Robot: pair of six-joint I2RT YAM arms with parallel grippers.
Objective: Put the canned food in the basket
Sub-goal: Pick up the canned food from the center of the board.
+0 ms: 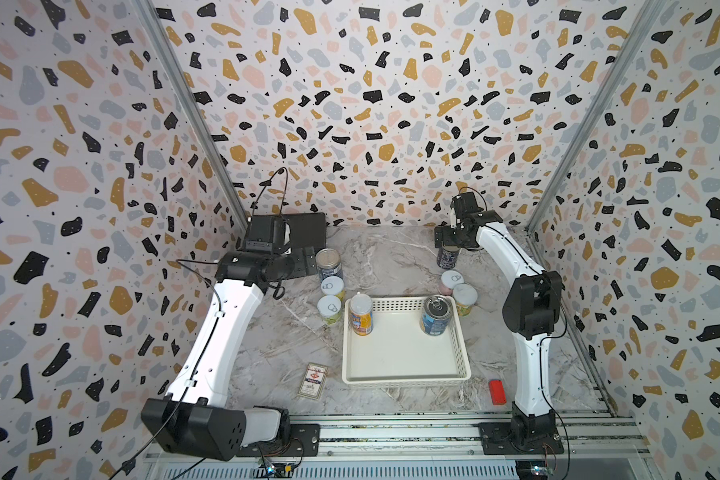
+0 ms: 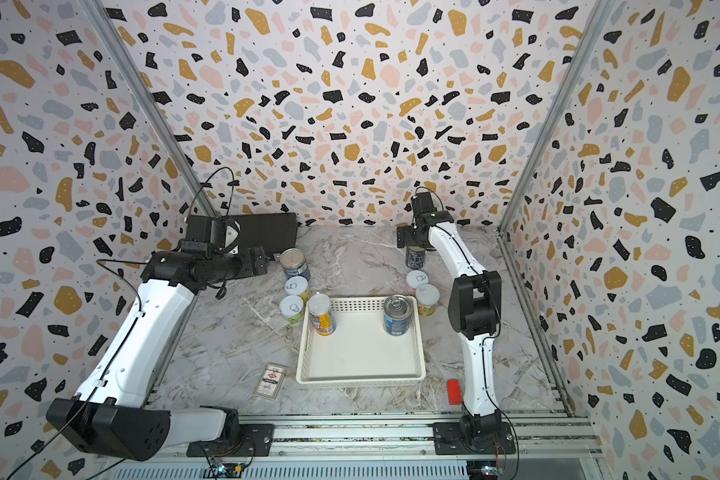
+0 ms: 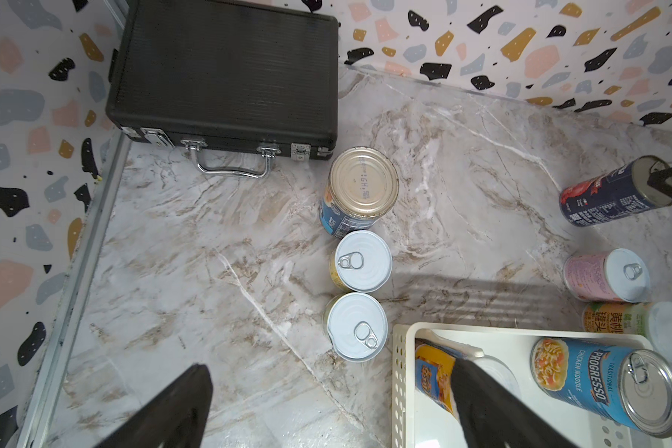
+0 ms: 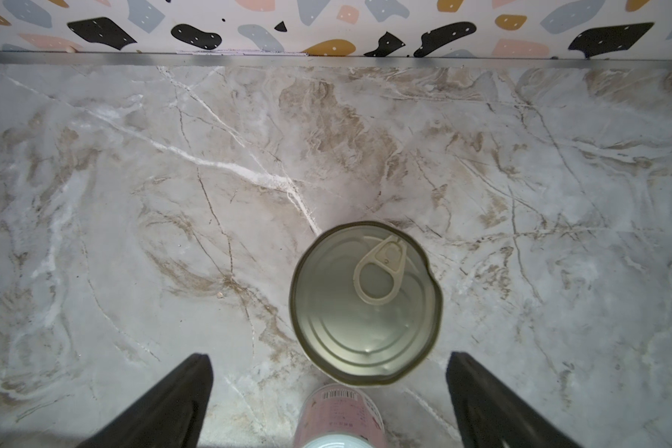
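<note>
the basket (image 1: pixel 406 379) sits mid-table with two tins standing in it: a yellow-labelled can (image 1: pixel 361 314) in its 11 o'clock corner and a blue soup can (image 1: pixel 435 316) in its 1 o'clock corner. outside, at about 10 o'clock from the basket, three cans stand in a line toward the back wall: a near pale-topped can (image 1: pixel 329 309) just beside the basket's corner, a middle pale-topped can (image 1: pixel 332 287), then a metal-topped blue tin (image 1: pixel 329 264). outside at 1 o'clock are a yellow-green can (image 1: pixel 465 299), a pink can (image 1: pixel 451 281) and, farther back, a dark blue tin (image 1: pixel 447 257). the right gripper (image 4: pixel 326 355) hangs over that dark tin, fingers spread wide, gripping nothing. the left gripper (image 3: pixel 328 366) is likewise spread wide and empty, at the metal-topped blue tin's 9 o'clock.
</note>
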